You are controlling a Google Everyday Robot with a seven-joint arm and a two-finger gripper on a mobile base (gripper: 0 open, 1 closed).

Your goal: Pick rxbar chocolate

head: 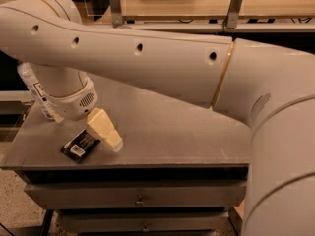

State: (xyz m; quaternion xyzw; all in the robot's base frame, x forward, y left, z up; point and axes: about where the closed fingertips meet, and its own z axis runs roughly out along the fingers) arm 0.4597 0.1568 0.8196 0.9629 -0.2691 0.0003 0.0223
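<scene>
The rxbar chocolate (78,145) lies flat on the grey cabinet top (172,132) near its front left corner. It has a black wrapper with pale text lines and a white patch at its near end. My gripper (105,130) hangs from the wrist (71,95) and reaches down over the bar with open fingers, touching or almost touching its far right end. The large white arm (147,58) crosses the whole view above the cabinet top.
A clear water bottle with a white label (37,90) stands at the back left, partly hidden behind the wrist. The cabinet's front edge (123,166) and drawers (140,198) lie below. A wooden shelf with metal posts (197,4) runs behind.
</scene>
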